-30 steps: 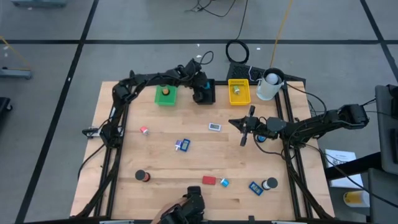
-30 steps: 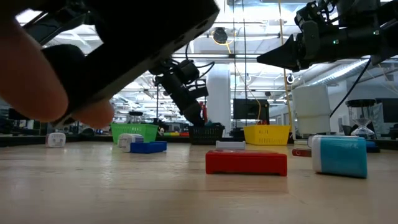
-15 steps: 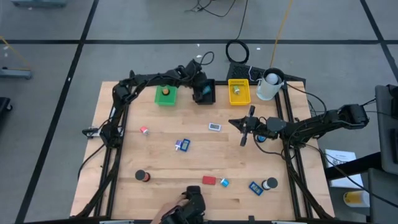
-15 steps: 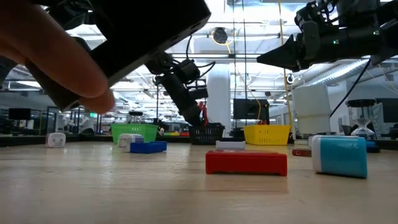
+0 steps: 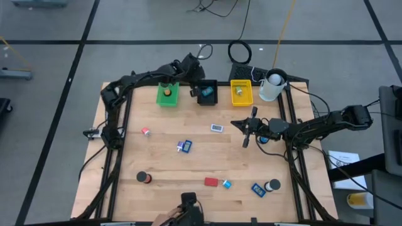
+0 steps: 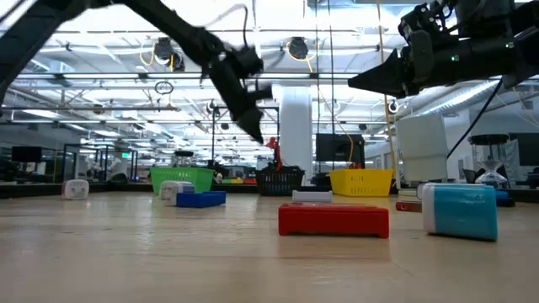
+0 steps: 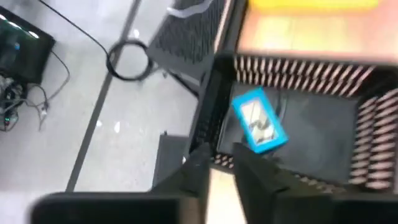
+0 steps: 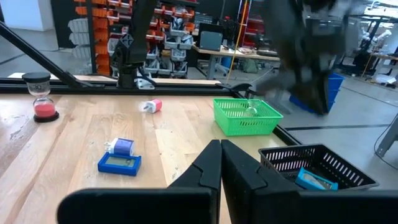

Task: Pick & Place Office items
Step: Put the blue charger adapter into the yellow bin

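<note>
Above black tray (image 5: 206, 93), at its far-left corner, my left pincer (image 5: 191, 68) hangs raised, fingers (image 7: 198, 168) narrow with slim gap, holding nothing. Blue block (image 7: 259, 121) lies inside black tray. My right pincer (image 5: 249, 127) waits right of tray, over table (image 5: 188, 164), shut, empty. Red block (image 5: 211, 182), blue pieces, dark rolls scattered on table nearer front edge.

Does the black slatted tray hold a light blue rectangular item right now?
Yes, a light blue rectangular item lies inside the black slatted tray.
</note>
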### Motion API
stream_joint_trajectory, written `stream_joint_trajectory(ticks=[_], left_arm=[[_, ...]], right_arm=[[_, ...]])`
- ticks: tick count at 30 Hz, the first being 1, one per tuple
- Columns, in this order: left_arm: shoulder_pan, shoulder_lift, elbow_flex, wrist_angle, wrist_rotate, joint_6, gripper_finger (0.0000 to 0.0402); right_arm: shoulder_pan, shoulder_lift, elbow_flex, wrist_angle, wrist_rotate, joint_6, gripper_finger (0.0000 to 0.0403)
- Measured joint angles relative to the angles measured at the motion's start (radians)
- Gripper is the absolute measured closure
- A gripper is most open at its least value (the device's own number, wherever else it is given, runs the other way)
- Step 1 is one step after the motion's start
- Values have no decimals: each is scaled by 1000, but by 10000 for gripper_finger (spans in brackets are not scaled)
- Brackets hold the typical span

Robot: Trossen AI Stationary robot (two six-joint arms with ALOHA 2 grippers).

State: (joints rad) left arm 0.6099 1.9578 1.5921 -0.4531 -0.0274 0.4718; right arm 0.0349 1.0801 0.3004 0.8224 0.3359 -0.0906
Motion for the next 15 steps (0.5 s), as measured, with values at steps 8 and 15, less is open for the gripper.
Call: stream_joint_trajectory(ticks=[8,15], left_arm=[[-45,-242,-210,194,88,-93,384],[-46,-479,-551,441,84,-254,397]], right_arm=[[0,0,0,-26,0,1,403],[-1,0,0,-46,0,18,403]])
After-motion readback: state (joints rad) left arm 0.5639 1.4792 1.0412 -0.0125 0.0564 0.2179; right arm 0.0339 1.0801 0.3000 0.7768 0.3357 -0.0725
